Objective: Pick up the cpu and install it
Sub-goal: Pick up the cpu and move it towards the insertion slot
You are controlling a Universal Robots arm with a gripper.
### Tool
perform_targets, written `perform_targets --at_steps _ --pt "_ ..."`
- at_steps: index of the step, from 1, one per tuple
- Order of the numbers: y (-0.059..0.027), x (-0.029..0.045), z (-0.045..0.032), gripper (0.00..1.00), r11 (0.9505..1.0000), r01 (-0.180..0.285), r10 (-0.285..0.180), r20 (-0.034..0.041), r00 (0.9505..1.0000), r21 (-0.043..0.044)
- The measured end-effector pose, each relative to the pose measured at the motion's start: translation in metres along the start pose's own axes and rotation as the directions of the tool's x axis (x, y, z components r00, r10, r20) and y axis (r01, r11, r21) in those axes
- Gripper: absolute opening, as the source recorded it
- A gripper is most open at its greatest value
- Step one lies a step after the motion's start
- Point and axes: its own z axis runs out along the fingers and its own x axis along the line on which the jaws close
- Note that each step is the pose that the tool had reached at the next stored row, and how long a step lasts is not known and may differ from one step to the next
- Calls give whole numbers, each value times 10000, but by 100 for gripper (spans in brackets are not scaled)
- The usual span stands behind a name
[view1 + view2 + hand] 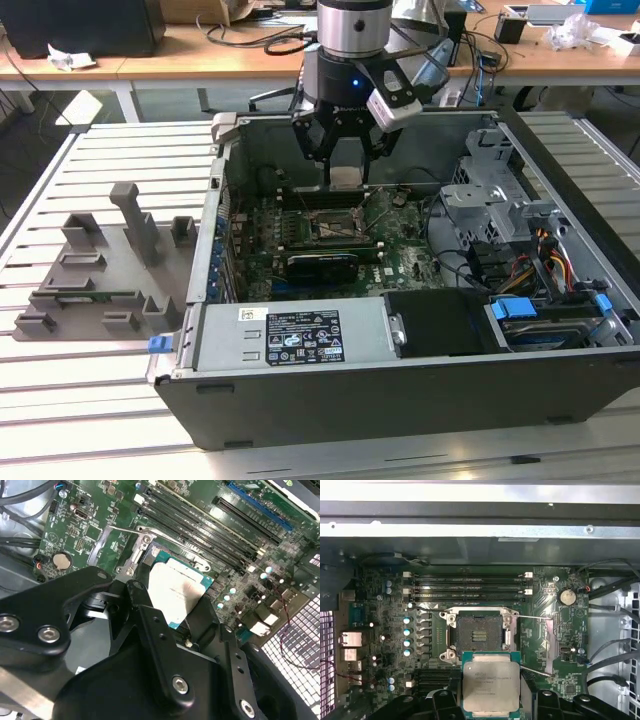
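Bright even light, glare on case rim [470, 530], soft shadows

silver-topped cpu [491, 685], level, held above motherboard

The black metal gripper [172, 615] grips the small square cpu [176, 589], silver-grey on top with teal edging, by two opposite sides over a green circuit board [90, 530]. Long black memory slots [200, 522] and a round silver coin battery [61, 560] sit on that board.
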Motion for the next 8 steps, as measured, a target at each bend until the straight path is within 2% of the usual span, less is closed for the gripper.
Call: perform_targets --at_steps 1,8 --pt "2 1 103 55 10000 1 -1 0 10000 1" --pt "3 2 125 55 10000 1 -1 0 10000 1"
